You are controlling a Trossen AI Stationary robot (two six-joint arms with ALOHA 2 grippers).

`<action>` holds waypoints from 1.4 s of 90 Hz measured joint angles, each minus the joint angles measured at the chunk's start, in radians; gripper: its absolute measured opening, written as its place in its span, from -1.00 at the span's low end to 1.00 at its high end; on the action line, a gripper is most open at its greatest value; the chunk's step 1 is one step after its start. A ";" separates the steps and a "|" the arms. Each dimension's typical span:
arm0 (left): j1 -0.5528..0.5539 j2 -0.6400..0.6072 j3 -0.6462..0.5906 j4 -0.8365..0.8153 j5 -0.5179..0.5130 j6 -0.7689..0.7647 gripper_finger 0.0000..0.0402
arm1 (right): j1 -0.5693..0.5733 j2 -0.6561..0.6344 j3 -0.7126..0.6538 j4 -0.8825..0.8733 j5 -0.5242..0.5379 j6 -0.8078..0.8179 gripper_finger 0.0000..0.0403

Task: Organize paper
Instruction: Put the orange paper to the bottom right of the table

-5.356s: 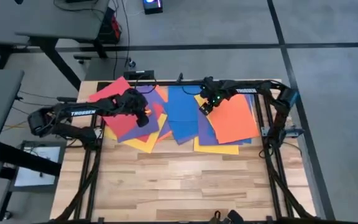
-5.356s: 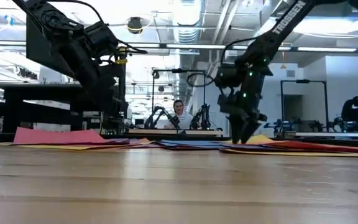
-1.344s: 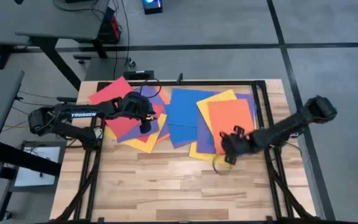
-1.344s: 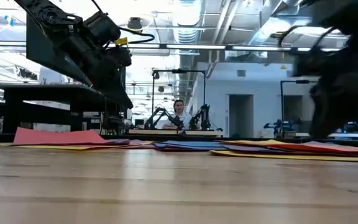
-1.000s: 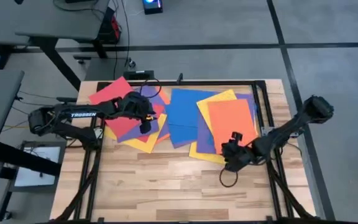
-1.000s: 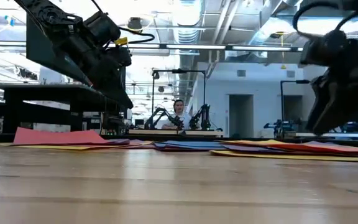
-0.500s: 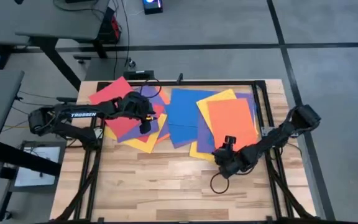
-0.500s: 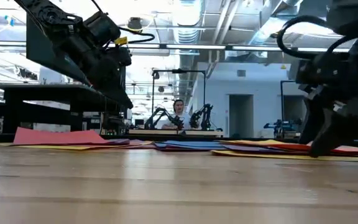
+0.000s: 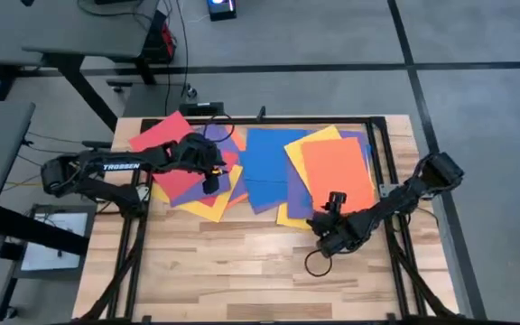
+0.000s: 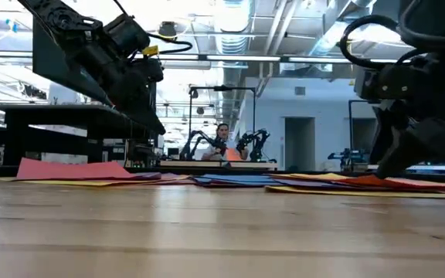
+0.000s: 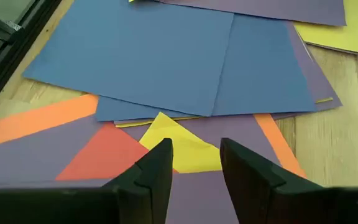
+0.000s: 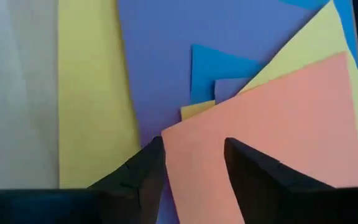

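Wood surface (image 9: pixel 242 271) is sitting in an open lab, and the paper (image 9: pixel 264 162) is lying fanned and overlapping across the frame's upper middle, not stacked. The right pincer (image 9: pixel 325 221), fingers apart, is working at the near corner of the orange sheet (image 9: pixel 337 176), lower right of the spread. The left pincer (image 9: pixel 209 181), also open and empty, is hovering over the left pile. Judging by this, sorting is barely starting.
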 joint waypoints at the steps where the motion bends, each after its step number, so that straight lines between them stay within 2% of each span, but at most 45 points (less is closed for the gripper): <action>1: 0.000 0.000 0.000 0.000 0.000 0.000 -0.41 | 0.000 0.000 0.000 0.002 0.000 0.000 -0.28; 15: 0.000 0.000 0.000 -0.003 0.000 0.000 -0.41 | 0.016 0.000 0.000 0.057 -0.007 0.002 -0.32; 41: 0.000 0.000 0.000 -0.007 0.000 0.010 -0.41 | 0.014 0.001 -0.001 0.049 -0.011 0.030 -0.32; 89: 0.000 0.000 0.000 -0.010 0.000 0.029 -0.41 | 0.000 0.099 -0.002 0.054 0.004 0.077 -0.33; 126: 0.000 0.000 0.000 -0.016 0.000 0.027 -0.41 | -0.010 0.073 0.024 0.004 0.005 0.050 -0.40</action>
